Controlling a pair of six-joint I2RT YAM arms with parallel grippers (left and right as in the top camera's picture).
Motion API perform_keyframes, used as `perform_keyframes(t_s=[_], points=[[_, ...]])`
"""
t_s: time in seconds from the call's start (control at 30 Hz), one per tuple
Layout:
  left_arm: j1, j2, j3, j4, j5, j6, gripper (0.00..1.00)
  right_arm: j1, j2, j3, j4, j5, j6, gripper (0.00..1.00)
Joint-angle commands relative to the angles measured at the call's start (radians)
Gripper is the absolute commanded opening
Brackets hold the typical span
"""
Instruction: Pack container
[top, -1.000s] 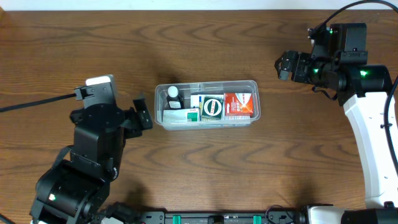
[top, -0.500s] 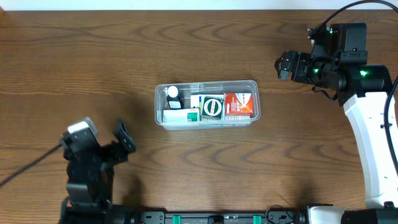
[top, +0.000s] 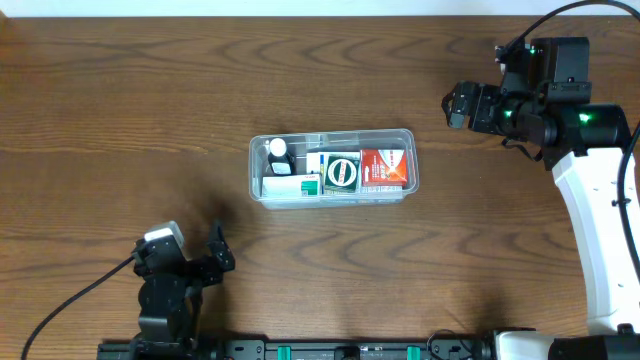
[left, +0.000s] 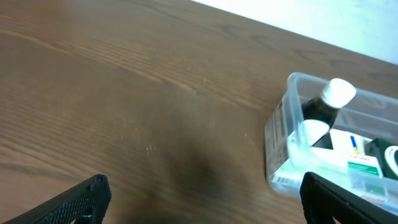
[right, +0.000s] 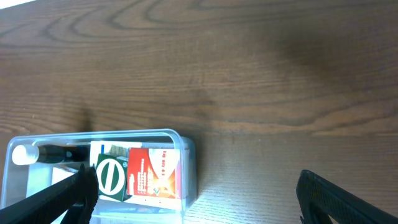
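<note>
**Packed container at mid-surface, both grippers wide and well away from it**

The brown wooden surface (top: 150, 100) fills the overhead view. The right arm (top: 590, 200), a white link topped by black joints, rises along the right edge. Its right gripper (top: 458, 104) points left, toward the upper right of the container. In the right wrist view the right gripper (right: 199, 208) has its two black fingers spread to opposite lower corners, with nothing between them.

The left arm (top: 165, 300), all black, is folded low at the bottom edge. The left gripper (top: 218, 256) is below and to the left of the container and well apart from it. In the left wrist view the left gripper (left: 205, 208) is likewise spread wide and holds nothing.

The container (top: 255, 170), a clear rectangular tub with rounded corners, sits near the middle of the surface with its long side running left to right. It appears at the right edge of the left wrist view (left: 277, 143) and in the lower left of the right wrist view (right: 189, 174).

Inside the container, a red box (top: 384, 168) lies at the right end. Just beside it is a green box (top: 342, 172) marked with a white oval ring. A white-and-green pack (top: 292, 185) lies at the left front. A dark bottle (top: 278, 155) with a white cap occupies the left end.
</note>
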Motion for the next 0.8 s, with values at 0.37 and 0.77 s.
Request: perform_keyframes(t_s=[0.37, 0.77], points=[[0.004, -0.022, -0.1, 0.002, 0.013, 0.013, 0.98, -0.004, -0.008, 0.005, 0.0, 0.003, 0.012, 0.99], [0.004, -0.022, -0.1, 0.002, 0.013, 0.013, 0.98, -0.004, -0.008, 0.005, 0.0, 0.003, 0.012, 0.99]])
